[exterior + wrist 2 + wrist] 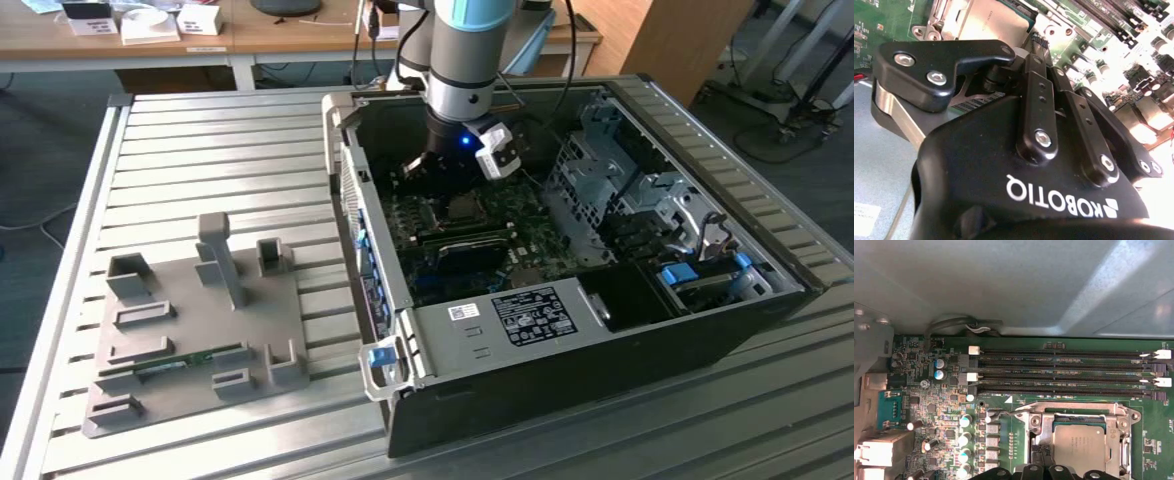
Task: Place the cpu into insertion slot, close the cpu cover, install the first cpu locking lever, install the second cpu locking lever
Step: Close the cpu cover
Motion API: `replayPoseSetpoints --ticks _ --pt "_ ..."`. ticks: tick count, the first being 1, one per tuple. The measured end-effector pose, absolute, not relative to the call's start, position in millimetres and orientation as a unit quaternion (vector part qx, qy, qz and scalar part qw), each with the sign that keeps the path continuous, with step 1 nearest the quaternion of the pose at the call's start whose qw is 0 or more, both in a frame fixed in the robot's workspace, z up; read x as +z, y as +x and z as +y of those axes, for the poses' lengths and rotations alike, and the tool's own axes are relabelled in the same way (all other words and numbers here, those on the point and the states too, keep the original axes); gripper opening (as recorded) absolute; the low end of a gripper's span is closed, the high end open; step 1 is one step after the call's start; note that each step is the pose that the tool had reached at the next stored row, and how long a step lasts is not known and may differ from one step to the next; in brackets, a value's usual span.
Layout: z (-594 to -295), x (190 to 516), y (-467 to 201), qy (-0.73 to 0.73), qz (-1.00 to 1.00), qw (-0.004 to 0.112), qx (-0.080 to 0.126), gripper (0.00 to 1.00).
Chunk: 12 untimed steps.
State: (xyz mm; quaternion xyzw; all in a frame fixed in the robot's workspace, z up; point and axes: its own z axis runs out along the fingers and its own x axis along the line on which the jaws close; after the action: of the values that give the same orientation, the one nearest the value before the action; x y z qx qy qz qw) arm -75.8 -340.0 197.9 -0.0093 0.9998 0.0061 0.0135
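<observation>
On the slatted counter, a grey fixture tray is lying at nine o'clock of the open computer case. Inside the case, the gripper is being held just at twelve o'clock of the insertion slot, in which the cpu is lying seated. The jaws are clenched on nothing.

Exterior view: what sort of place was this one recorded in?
Probably a robotics lab or workshop bench: an open dark grey computer case lies on a ribbed silvery metal table, a grey moulded parts fixture sits beside it, and wooden desks stand behind.
</observation>
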Motion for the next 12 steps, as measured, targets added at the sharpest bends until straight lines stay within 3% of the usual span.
replayPoseSetpoints --ticks 12 --pt "-340.4 196.5 -76.0 -0.009 1.000 0.013 0.006 0.11"
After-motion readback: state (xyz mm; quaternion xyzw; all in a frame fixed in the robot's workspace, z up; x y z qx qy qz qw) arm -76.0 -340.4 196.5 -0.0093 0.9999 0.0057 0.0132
